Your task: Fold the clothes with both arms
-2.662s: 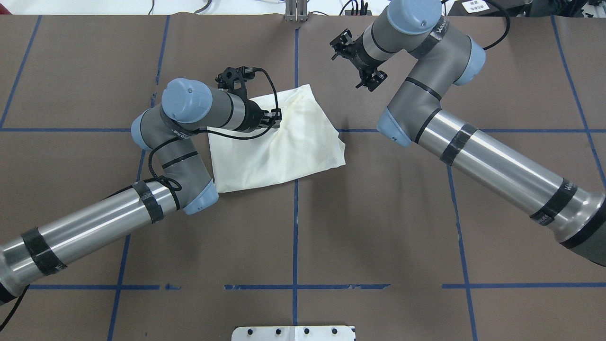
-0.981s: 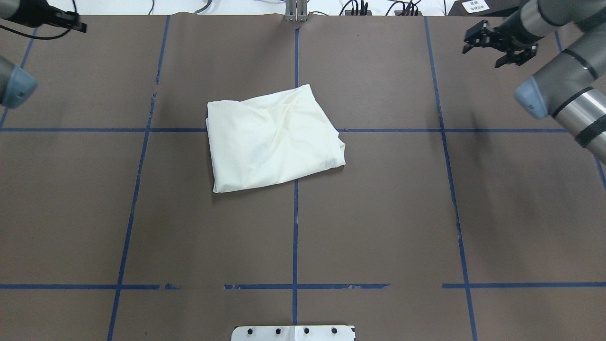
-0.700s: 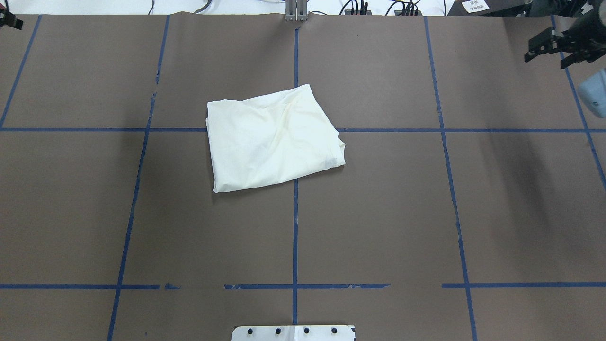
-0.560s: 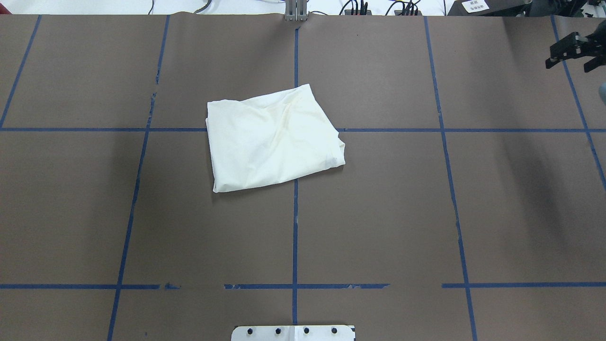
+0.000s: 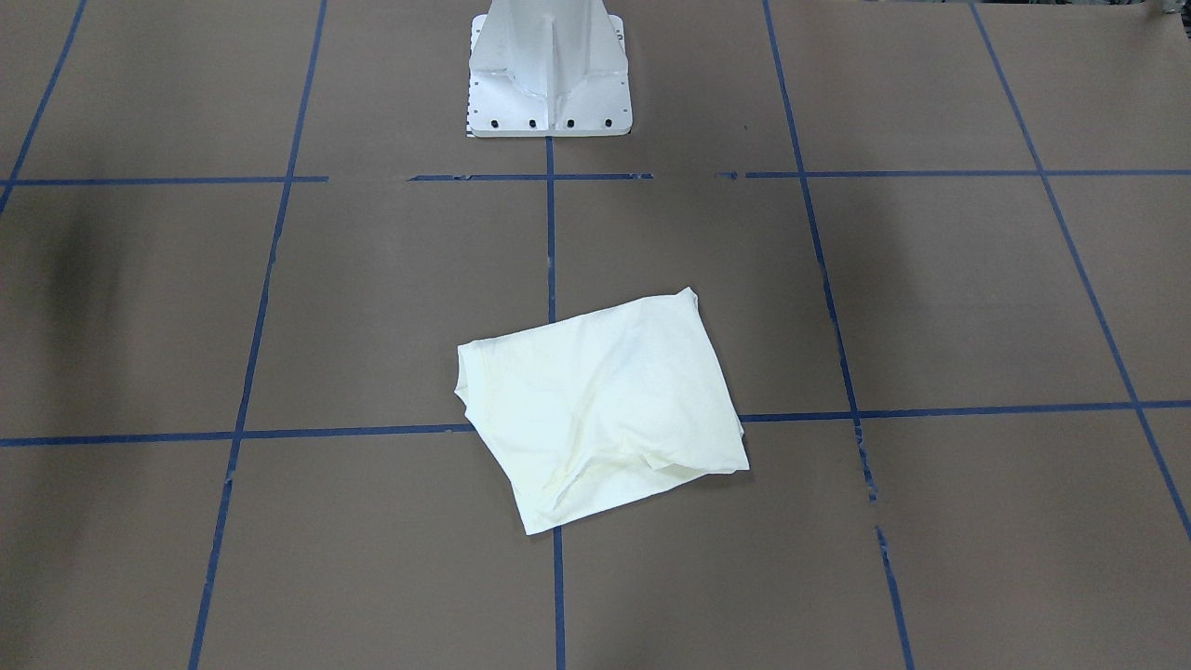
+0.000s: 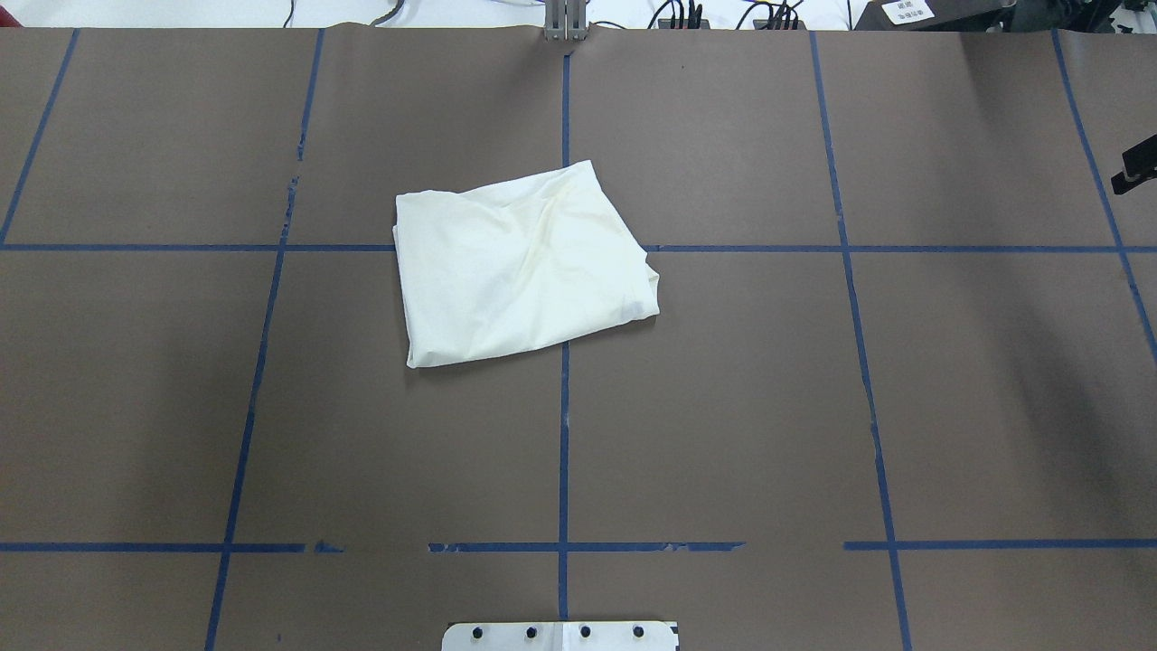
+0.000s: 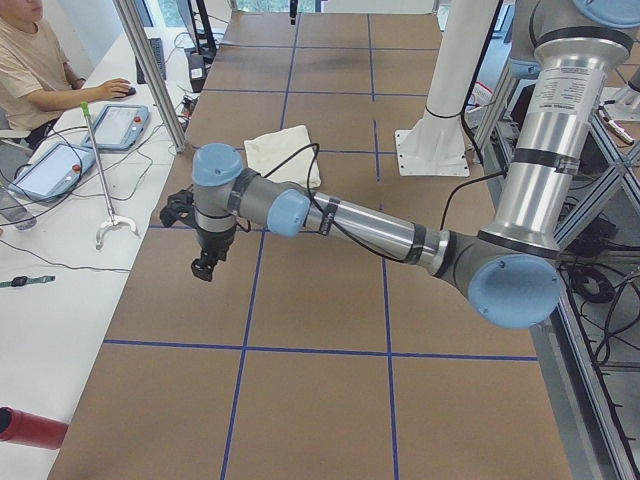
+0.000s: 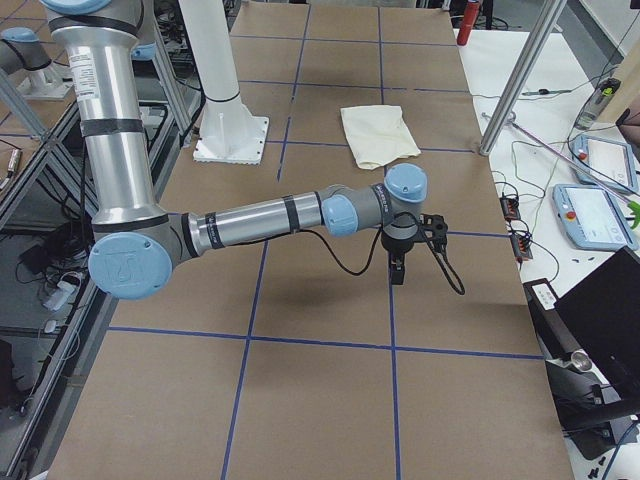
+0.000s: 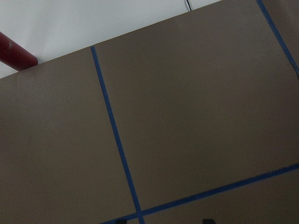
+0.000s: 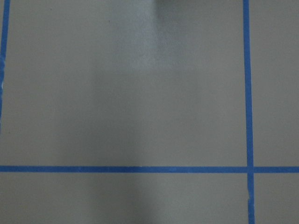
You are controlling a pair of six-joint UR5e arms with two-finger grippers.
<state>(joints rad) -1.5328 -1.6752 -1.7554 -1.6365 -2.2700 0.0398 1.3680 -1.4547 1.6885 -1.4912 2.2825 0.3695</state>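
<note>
The cream shirt (image 6: pixel 524 262) lies folded into a rough rectangle, plain side up, at the table's middle; it also shows in the front view (image 5: pixel 600 409) and both side views (image 7: pixel 283 160) (image 8: pixel 378 135). No print shows. My left gripper (image 7: pixel 205 262) hangs over bare table near the left end, far from the shirt; in the left wrist view (image 9: pixel 163 220) its two dark tips stand apart, holding nothing. My right gripper (image 8: pixel 397 270) hangs over bare table near the right end; only a black sliver (image 6: pixel 1141 167) shows overhead, so I cannot tell its state.
The white pedestal base (image 5: pixel 549 70) stands at the robot's side of the table. Blue tape lines grid the brown table cover (image 6: pixel 723 407). A seated operator (image 7: pixel 35 65), tablets and cables are beyond the far edge. A red cylinder (image 9: pixel 16 53) lies beyond the table's far edge, near the left corner.
Both arms have swung outward from the shirt toward the table's ends; the left has gone out of the overhead view, the right gripper has slid to its right edge. The shirt has not moved.
</note>
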